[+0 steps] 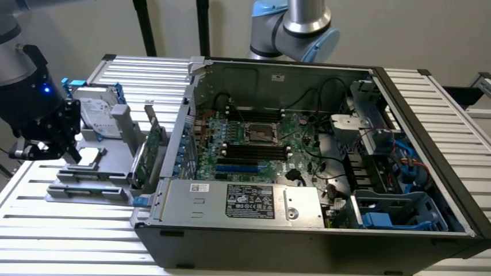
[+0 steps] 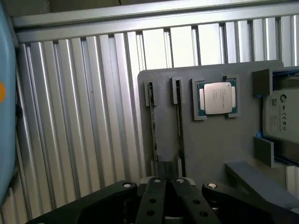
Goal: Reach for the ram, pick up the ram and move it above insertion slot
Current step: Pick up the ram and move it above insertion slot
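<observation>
Two ram sticks stand on edge in the grey holder tray (image 2: 215,140), seen as thin dark strips: one ram stick (image 2: 152,126) and a second one (image 2: 179,116) beside it. My gripper (image 2: 167,183) hovers over their near ends, its black fingers (image 2: 156,200) drawn together with nothing between them. In the exterior view my gripper (image 1: 48,150) hangs at the exterior view's left, over the tray (image 1: 86,192) outside the computer case. The black memory slots (image 1: 249,151) lie on the motherboard just below the CPU socket (image 1: 261,133).
A loose CPU (image 2: 217,98) and a hard drive (image 2: 282,116) also sit on the tray. A green expansion card (image 1: 151,150) stands upright between the tray and the open case wall (image 1: 176,144). The power supply (image 1: 245,201) fills the case front. Ribbed metal table (image 2: 84,116) surrounds the tray.
</observation>
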Controlling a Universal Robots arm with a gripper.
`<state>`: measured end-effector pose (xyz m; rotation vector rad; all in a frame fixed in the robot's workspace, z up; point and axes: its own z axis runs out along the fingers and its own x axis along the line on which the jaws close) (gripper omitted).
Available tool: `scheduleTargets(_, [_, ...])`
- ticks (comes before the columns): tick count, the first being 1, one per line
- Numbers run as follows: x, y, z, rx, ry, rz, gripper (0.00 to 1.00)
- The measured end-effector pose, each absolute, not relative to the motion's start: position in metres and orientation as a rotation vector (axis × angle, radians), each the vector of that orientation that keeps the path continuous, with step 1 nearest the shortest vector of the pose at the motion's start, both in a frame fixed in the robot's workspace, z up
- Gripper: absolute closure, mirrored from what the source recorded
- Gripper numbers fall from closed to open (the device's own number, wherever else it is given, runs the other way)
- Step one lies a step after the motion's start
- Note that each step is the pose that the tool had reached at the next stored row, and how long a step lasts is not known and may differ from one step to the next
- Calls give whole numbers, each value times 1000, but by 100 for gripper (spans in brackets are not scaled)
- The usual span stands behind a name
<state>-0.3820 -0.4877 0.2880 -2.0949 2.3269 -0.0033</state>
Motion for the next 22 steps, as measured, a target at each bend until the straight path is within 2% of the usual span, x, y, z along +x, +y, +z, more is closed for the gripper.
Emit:
scheduleTargets(7, [-384, -488, 287, -2170, 2288, 29, 89])
scheduleTargets(11, [-384, -488, 287, -2202, 2258, 30, 88])
scheduleTargets(14, [-384, -488, 285, -2211, 2249, 29, 70])
scheduleTargets(16, [-384, -488, 282, -2213, 2248, 29, 70])
scheduleTargets(17, [-384, -488, 280, -2214, 2248, 29, 64])
scheduleTargets(22, [-384, -488, 271, -2214, 2248, 28, 64])
